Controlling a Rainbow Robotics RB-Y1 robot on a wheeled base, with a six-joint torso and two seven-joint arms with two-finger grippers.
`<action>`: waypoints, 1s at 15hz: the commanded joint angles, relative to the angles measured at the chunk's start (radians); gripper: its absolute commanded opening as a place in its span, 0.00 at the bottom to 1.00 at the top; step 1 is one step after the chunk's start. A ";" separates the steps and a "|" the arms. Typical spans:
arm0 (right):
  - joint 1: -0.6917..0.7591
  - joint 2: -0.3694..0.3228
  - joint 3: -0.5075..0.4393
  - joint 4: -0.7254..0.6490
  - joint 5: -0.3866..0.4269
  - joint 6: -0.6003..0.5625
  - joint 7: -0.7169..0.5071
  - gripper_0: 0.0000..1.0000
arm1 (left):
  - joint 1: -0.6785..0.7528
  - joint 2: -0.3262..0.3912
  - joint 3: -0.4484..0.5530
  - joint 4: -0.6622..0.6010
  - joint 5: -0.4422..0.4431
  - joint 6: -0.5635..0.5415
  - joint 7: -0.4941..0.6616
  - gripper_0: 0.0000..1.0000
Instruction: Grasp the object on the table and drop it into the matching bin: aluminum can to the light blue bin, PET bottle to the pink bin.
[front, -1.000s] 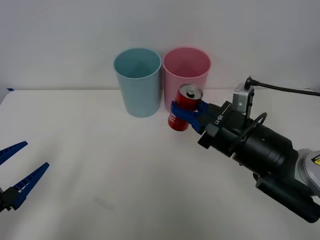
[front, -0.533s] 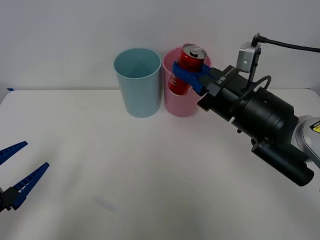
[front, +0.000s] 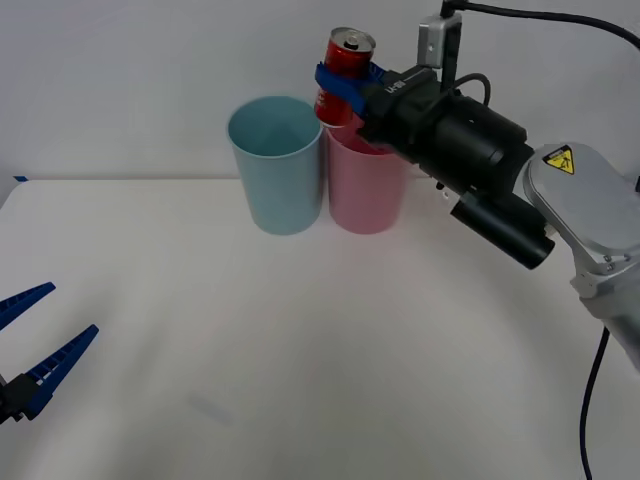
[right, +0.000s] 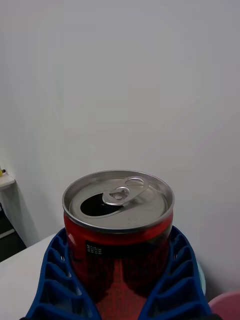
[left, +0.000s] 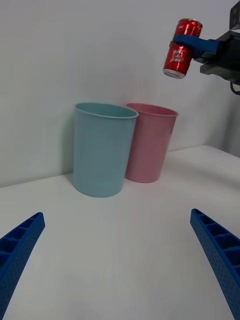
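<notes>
Right tool (front: 338, 84) grips aluminum can (front: 342, 72) above pink bin (front: 366, 190).

**Can aloft over the two bins**

On the counter (front: 300, 350), near its far edge, the light blue bin (front: 275, 165) stands just left of the pink bin (front: 365, 185). The right gripper (front: 345, 85) holds the can (front: 342, 75) in the air, above the pink bin's left rim. The left gripper (front: 35, 345) sits low at the near left, well apart.
</notes>
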 joint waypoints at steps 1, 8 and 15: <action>-0.117 0.064 0.025 0.167 0.026 -0.001 0.008 0.00 | 0.000 0.000 0.000 0.000 0.000 0.000 0.000 1.00; -0.308 0.233 0.028 0.486 0.083 0.008 0.039 0.00 | 0.000 0.000 0.000 0.000 0.000 0.000 0.000 1.00; -0.358 0.299 0.028 0.573 0.131 0.051 0.105 0.00 | 0.000 0.000 0.000 0.000 0.000 0.000 0.000 1.00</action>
